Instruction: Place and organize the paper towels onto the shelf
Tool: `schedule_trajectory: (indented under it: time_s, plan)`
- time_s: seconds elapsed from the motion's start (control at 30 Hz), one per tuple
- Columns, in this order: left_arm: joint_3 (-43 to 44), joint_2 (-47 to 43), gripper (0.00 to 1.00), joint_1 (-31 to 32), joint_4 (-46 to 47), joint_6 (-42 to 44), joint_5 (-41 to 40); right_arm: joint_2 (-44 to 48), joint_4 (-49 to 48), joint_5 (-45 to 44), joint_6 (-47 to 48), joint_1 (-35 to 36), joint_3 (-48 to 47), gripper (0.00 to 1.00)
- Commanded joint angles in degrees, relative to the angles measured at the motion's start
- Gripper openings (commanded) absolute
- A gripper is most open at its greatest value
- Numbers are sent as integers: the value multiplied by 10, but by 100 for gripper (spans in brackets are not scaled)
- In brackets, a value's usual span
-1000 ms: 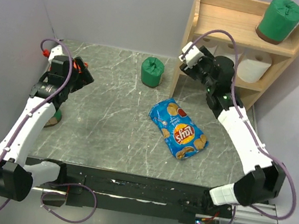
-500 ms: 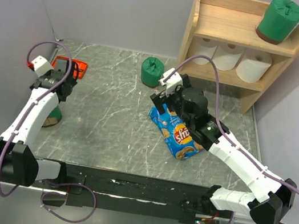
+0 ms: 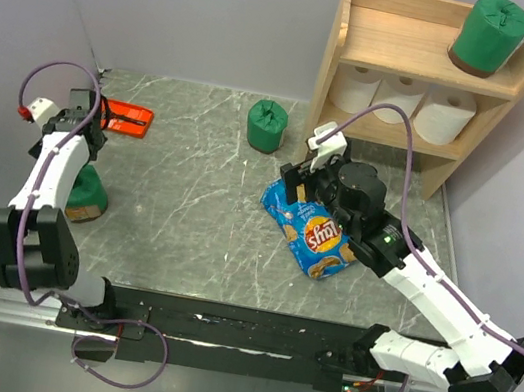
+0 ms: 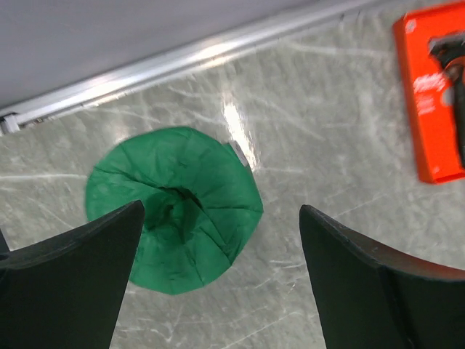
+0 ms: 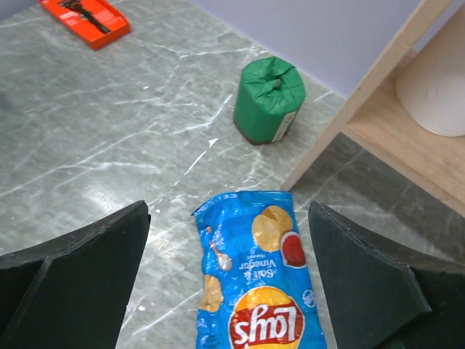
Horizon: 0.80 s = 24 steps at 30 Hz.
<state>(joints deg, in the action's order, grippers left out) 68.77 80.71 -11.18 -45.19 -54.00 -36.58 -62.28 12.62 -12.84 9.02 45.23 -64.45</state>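
The wooden shelf (image 3: 421, 74) holds three white paper towel rolls (image 3: 401, 99) on its lower tier and one green roll (image 3: 490, 33) on its top tier. A second green roll (image 3: 267, 124) stands on the table left of the shelf and also shows in the right wrist view (image 5: 269, 98). A third green roll (image 3: 89, 193) stands at the left edge, below my left gripper (image 3: 87, 150). In the left wrist view my left gripper (image 4: 221, 211) is open above this roll (image 4: 174, 211), which sits toward the left finger. My right gripper (image 3: 299, 178) is open and empty above the chip bag.
A blue chip bag (image 3: 312, 227) lies mid-table, under my right gripper (image 5: 229, 207), and shows in that view (image 5: 261, 291). A red flat tool (image 3: 124, 116) lies at the back left (image 4: 432, 94). The shelf's front post (image 5: 363, 109) stands right of the green roll. Walls close in on left and right.
My right gripper has pulled back from the shelf's lower tier and now hangs over the chip bag. My left arm has swung left and its gripper now points down over the left green roll.
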Motion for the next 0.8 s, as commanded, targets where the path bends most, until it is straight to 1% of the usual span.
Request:
schedule_trajectory:
  time_s: [0.0,0.13,0.33,0.4,0.6,0.67,0.7,0.77]
  plan:
    - [4,26,95,-2,13,14,34,3,12,23,-22,5,-14,96]
    - [-2,48,93,-12,28,28,64,1,17,35,-23,10,-21,94]
    - [-10,75,91,-14,12,14,64,-2,17,34,-16,20,-23,94]
    - [-14,80,90,-14,10,12,77,-3,18,32,-14,21,-23,93]
    - [-18,101,86,-14,3,6,86,0,19,26,-7,28,-23,93]
    - [-19,105,77,-14,4,10,90,3,22,21,-4,30,-22,93]
    - [-19,106,71,-13,4,13,92,4,21,20,-1,31,-20,93]
    - [-21,103,66,-12,6,23,92,11,21,18,1,32,-18,93]
